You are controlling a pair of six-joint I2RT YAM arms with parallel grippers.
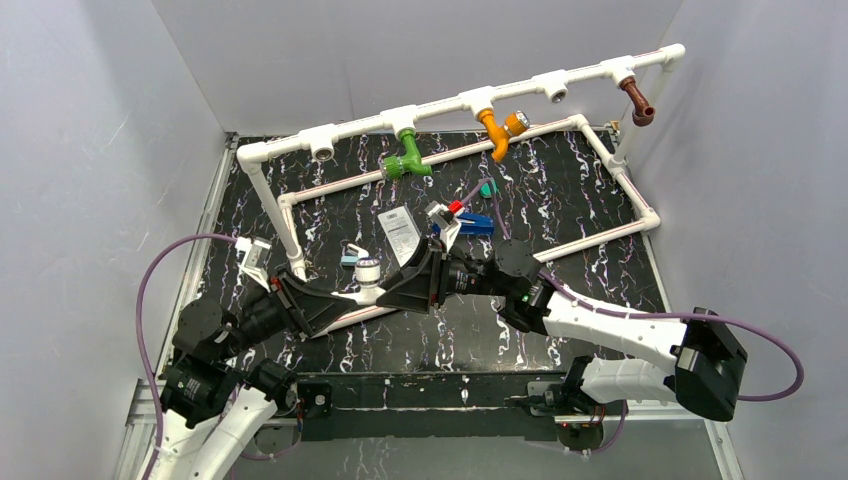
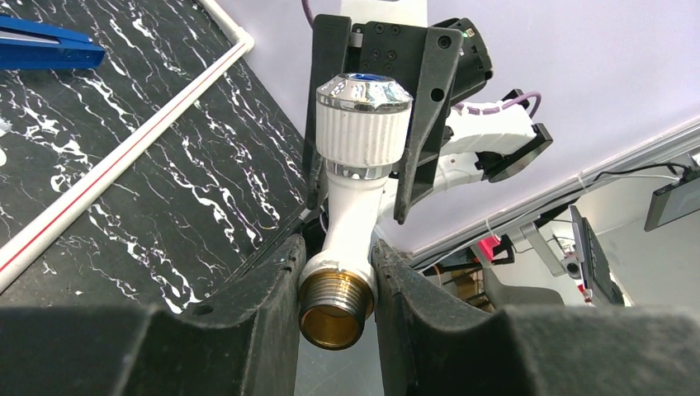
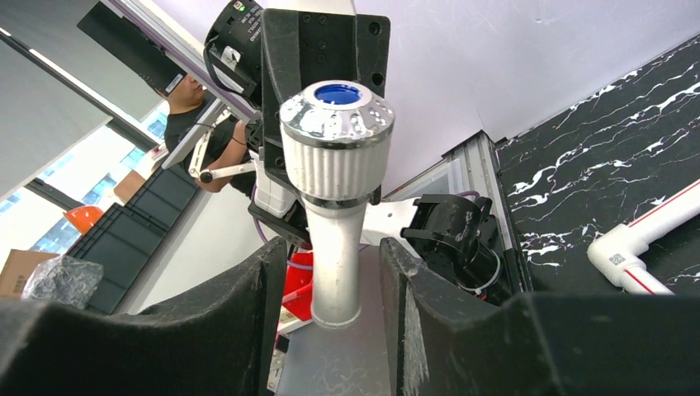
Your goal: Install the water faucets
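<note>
Four faucets: green (image 1: pixel 405 160), orange (image 1: pixel 497 130), brown (image 1: pixel 637 102) on the frame (image 1: pixel 440 102); white (image 2: pixel 351 206) over the desk (image 1: pixel 600 190), threaded end clamped in my left fingers (image 2: pixel 264 289), right fingers (image 3: pixel 248 297) apart around its spout. From above its knob and part of its body show.

1. The left gripper (image 2: pixel 334 272) is clamped on the white faucet (image 2: pixel 347 239), just above its brass threaded end (image 2: pixel 333 309).
2. The faucet's ribbed knob (image 2: pixel 363 124), chrome-capped, points up in the picture.
3. The right gripper (image 2: pixel 357 206) has its black fingers on either side of the spout; contact cannot be determined.
4. A white pipe (image 2: pixel 124 157) with a red stripe crosses the black marbled table (image 2: pixel 165 239).
5. A blue stapler (image 2: pixel 45 49) lies at upper left.
</note>
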